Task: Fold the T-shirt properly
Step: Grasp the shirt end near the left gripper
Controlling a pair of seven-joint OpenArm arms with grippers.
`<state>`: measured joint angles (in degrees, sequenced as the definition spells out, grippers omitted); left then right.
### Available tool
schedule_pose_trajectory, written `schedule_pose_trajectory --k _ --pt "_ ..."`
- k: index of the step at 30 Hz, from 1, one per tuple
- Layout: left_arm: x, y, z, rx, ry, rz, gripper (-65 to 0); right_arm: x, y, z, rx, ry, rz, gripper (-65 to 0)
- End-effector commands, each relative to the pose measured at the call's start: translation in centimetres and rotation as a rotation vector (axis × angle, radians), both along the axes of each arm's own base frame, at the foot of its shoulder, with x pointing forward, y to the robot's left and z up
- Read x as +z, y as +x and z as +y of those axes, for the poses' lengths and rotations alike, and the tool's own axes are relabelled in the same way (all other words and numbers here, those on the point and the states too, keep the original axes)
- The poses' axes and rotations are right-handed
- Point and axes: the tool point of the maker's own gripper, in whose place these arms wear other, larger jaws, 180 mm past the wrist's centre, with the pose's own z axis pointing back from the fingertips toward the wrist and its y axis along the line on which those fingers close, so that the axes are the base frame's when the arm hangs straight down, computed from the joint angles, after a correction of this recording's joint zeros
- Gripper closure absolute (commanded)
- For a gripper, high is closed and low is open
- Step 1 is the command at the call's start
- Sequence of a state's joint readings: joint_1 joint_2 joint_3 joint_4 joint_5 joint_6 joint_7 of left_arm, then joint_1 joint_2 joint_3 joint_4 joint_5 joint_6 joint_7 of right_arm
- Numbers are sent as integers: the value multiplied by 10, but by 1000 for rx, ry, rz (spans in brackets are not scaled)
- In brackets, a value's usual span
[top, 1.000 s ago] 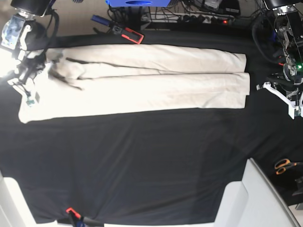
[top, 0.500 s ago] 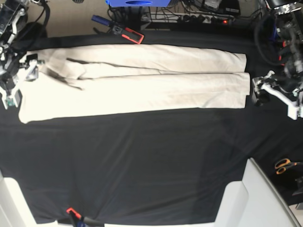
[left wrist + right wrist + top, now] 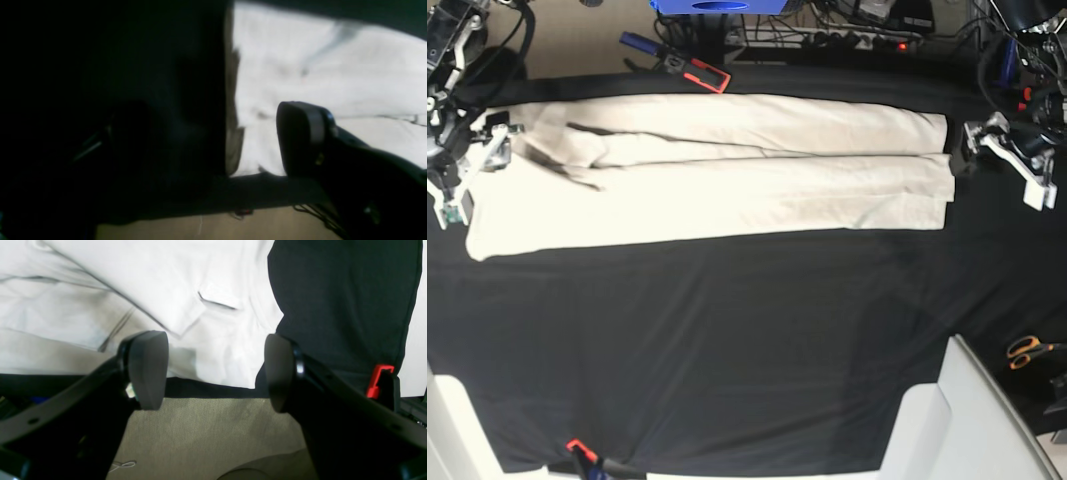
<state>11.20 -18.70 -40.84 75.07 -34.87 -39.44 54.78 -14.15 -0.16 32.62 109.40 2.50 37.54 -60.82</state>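
Observation:
The cream T-shirt (image 3: 717, 170) lies on the black tablecloth (image 3: 727, 340), folded lengthwise into a long strip across the far half of the table. My right gripper (image 3: 473, 170) hovers at the strip's left end. In the right wrist view it (image 3: 213, 373) is open and empty, above the shirt's edge (image 3: 206, 323). My left gripper (image 3: 969, 155) is at the strip's right end. In the dark, blurred left wrist view it (image 3: 213, 143) stands open, with one fingertip (image 3: 300, 136) over the white cloth (image 3: 317, 66). It holds nothing.
Orange-handled scissors (image 3: 1027, 350) lie at the right edge. A red and black tool (image 3: 699, 72) and a blue object (image 3: 717, 5) sit behind the shirt. A white surface (image 3: 972, 420) fills the near right corner. An orange clip (image 3: 577, 446) is at the front edge.
My left gripper has moved toward the far side and closer to the shirt's right end. My right gripper pulled back leftward off the shirt's left end, then held still.

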Motion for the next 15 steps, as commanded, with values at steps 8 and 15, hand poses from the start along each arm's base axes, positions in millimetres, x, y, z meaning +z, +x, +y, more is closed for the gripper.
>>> schedule_pose_trajectory --k 8,15 --pt "-25 11 -36 -72 -89 22 -556 8 6 -4 6 -16 -31 -426" --pt "-49 9 -68 -89 -161 21 -556 5 0 -3 8 -14 -18 -426"
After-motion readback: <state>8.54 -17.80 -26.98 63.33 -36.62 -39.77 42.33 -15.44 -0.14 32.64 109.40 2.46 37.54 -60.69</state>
